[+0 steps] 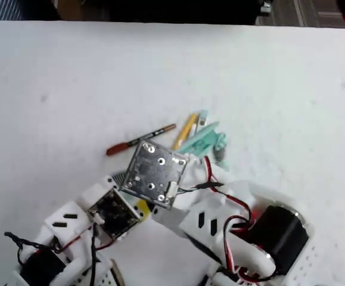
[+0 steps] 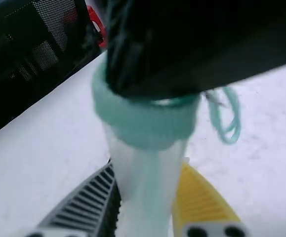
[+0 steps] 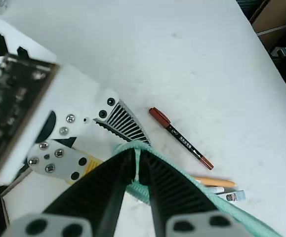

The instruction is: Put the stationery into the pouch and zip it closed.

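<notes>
My left gripper [image 2: 147, 168] and right gripper [image 3: 139, 162] both pinch the pouch [image 1: 201, 143]. From above, the red pen [image 1: 139, 141] lies at their eleven o'clock, its long axis running eight-to-two, and I judge it nearer my left arm.

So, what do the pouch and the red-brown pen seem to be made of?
The pouch: its body looks like soft, frosted plastic, because it is half see-through. Its mint rim looks like woven fabric, matte and slightly fuzzy. The red-brown pen: probably hard plastic, smooth with a slight shine, though this is a judgement from its look alone.
</notes>
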`<action>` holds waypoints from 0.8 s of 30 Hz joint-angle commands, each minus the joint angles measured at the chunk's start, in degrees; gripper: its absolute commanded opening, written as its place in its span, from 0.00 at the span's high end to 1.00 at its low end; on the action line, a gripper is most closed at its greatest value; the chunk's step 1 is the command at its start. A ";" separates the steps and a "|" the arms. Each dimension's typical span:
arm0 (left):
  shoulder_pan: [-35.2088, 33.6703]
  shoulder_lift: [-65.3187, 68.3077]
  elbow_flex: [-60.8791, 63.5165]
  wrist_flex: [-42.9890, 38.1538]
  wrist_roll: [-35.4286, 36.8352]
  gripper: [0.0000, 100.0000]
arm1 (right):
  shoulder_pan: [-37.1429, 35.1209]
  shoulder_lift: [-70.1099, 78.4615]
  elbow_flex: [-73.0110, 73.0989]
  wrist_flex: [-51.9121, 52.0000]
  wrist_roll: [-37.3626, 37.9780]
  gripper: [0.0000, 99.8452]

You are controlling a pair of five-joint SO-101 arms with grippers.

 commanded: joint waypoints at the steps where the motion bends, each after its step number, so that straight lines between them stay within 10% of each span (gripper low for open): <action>1: 0.57 -0.48 -2.29 -0.79 0.53 0.87 | -0.75 -0.13 -0.18 -2.24 0.79 0.98; 16: -0.13 -0.48 -3.43 -0.53 0.26 0.98 | 5.93 3.12 -17.05 -3.91 -0.26 0.98; 24: -22.64 -0.57 -10.29 -0.18 0.79 0.98 | 30.46 3.30 -21.63 -4.18 -17.32 0.80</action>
